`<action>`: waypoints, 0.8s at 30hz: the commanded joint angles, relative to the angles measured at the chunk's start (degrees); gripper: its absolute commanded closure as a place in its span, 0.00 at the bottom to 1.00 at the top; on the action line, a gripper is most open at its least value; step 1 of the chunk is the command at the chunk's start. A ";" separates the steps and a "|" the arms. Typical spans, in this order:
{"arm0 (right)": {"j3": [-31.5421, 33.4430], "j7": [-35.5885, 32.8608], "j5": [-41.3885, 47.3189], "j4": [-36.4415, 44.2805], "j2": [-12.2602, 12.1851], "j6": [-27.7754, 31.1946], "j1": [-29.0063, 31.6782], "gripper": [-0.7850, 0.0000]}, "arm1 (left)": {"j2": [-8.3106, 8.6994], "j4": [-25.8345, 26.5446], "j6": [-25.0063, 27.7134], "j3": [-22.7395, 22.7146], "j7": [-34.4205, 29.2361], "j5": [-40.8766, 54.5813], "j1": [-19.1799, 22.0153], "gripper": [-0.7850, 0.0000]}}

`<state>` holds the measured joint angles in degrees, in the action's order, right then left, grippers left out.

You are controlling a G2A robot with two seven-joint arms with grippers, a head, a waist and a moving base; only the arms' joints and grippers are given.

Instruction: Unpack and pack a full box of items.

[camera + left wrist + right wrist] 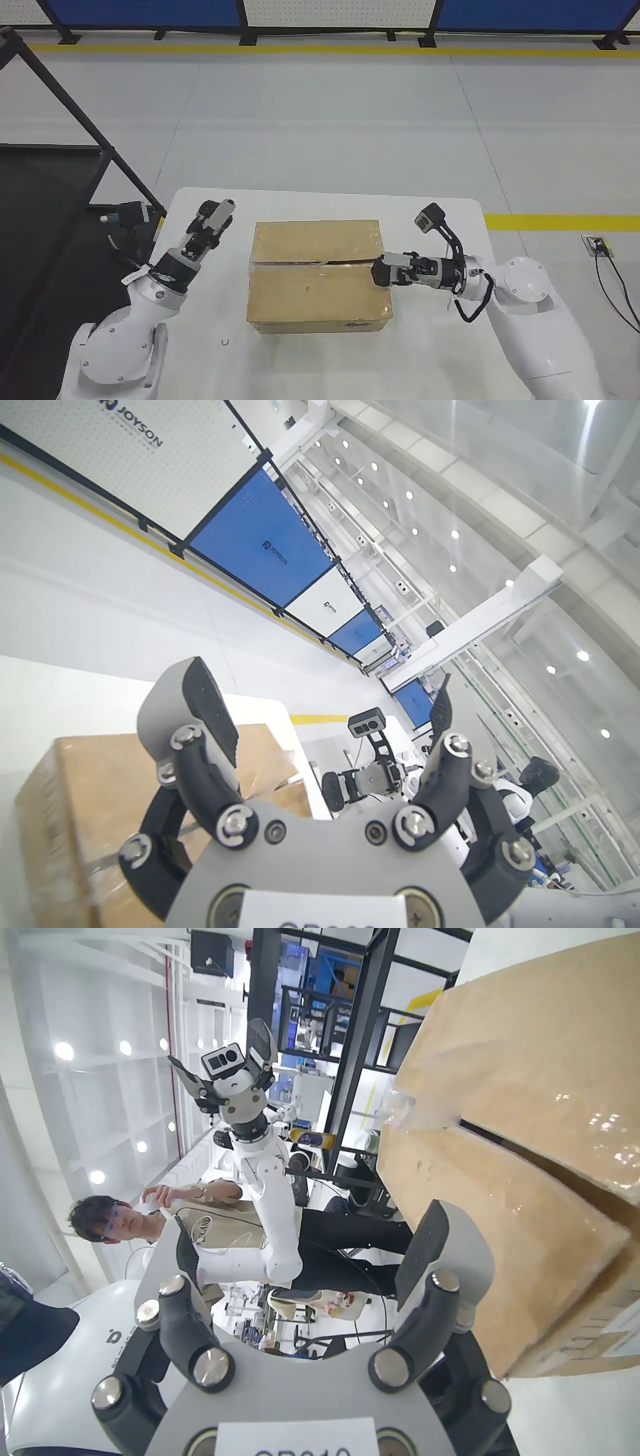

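The white left arm [165, 275] rises from the near left corner of the white surface [420, 345]. Its grey-and-black left gripper [214, 214] tilts up toward the far edge, fingers spread wide. The white right arm [445, 272] reaches in low from the right edge, its right gripper [383, 270] pointing inward, fingers parted.

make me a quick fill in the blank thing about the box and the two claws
1. The cardboard box on the white table has its top flaps ____.
2. The right claw, at one end of the box, is ____.
3. The left claw, raised beside the box, grips ____.
Missing words: closed; open; nothing.
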<state>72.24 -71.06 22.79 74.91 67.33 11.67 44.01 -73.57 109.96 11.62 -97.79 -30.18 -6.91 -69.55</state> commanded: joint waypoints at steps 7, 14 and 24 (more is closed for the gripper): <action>-8.55 1.76 -1.11 -3.59 2.01 -0.78 -8.18 0.00 | 1.41 -6.67 2.78 -8.83 -6.29 1.89 -5.12 0.00; -15.37 2.90 -1.94 -7.33 4.05 -3.83 -14.31 0.00 | 1.94 -11.70 2.38 -5.99 -7.97 1.27 -2.54 0.00; -25.74 10.87 -5.44 -10.32 8.33 -8.13 -22.69 0.00 | 2.55 -15.00 3.25 -3.45 -8.52 1.75 -1.11 0.00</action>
<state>47.60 -61.10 17.60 65.25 75.16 4.07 22.31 -71.07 95.26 14.71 -101.42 -38.84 -5.14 -70.64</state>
